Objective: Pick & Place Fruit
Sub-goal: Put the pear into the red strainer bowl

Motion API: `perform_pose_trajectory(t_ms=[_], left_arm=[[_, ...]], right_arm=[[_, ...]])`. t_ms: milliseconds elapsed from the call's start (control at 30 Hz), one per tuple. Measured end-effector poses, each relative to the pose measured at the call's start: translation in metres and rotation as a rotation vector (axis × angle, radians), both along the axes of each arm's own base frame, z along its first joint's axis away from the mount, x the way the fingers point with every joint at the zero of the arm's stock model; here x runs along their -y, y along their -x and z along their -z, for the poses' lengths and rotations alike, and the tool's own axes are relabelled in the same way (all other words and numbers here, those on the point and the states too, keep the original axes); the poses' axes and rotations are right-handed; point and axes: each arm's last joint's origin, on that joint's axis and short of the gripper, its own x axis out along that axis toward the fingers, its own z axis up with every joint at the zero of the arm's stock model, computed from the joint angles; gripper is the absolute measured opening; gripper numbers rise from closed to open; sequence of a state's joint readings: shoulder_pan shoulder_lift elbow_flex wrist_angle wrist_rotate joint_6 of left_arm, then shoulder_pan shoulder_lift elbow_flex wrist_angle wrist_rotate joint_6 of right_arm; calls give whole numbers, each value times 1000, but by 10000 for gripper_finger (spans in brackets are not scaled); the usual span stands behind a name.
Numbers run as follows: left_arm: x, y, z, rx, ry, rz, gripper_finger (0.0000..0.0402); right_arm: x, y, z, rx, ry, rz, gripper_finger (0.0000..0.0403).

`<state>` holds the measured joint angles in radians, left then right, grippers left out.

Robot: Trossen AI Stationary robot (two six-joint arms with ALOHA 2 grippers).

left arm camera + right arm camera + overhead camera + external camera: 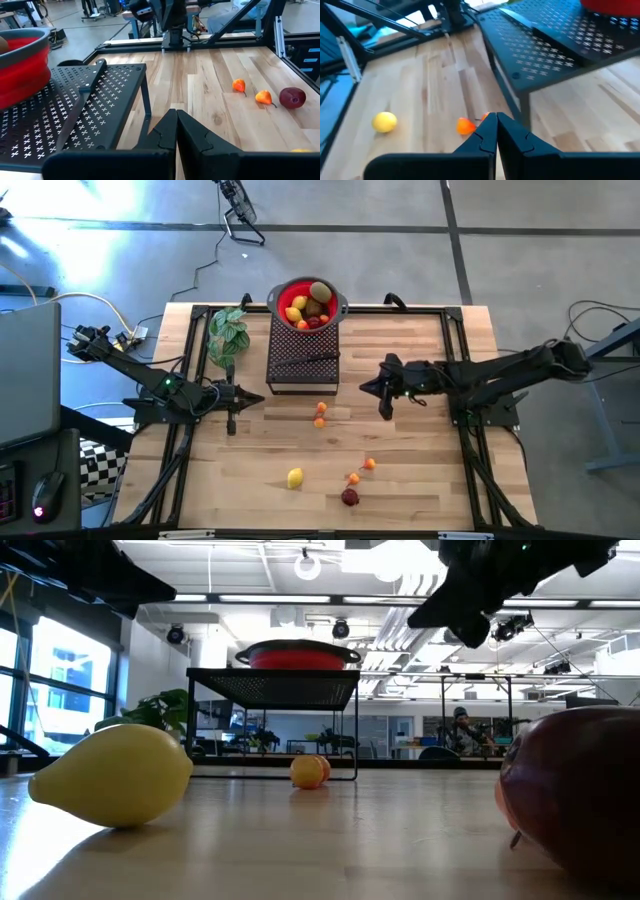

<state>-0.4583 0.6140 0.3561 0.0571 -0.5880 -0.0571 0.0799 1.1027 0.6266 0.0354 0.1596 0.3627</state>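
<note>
Left gripper [232,426]: fingers pressed together, nothing held, poised over the table [420,480] left of the black mesh stand [303,355]. Right gripper [386,410]: fingers likewise together, empty, right of the stand. Red bowl [307,302] sits on the stand's far end, holding several fruits. Loose on the wood: two orange fruits [320,415] near the stand; lemon [295,477], two more small orange ones [361,471], dark red fruit [350,497] near the front edge. No legible writing or labels anywhere.
</note>
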Motion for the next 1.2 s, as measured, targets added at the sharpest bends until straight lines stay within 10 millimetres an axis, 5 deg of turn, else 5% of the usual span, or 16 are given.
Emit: perform_pose_trajectory(t_ms=[400, 833, 1200], left_arm=[[0, 0, 0, -4, -4, 0, 3], [0, 0, 1, -13, -54, 8, 3], [0, 0, 1, -13, -53, 8, 3]], right_arm=[[-39, 6, -7, 101, 21, 139, 2], [-69, -3, -9, 92, -82, 83, 2], [-108, -38, -10, -233, 80, 8, 2]])
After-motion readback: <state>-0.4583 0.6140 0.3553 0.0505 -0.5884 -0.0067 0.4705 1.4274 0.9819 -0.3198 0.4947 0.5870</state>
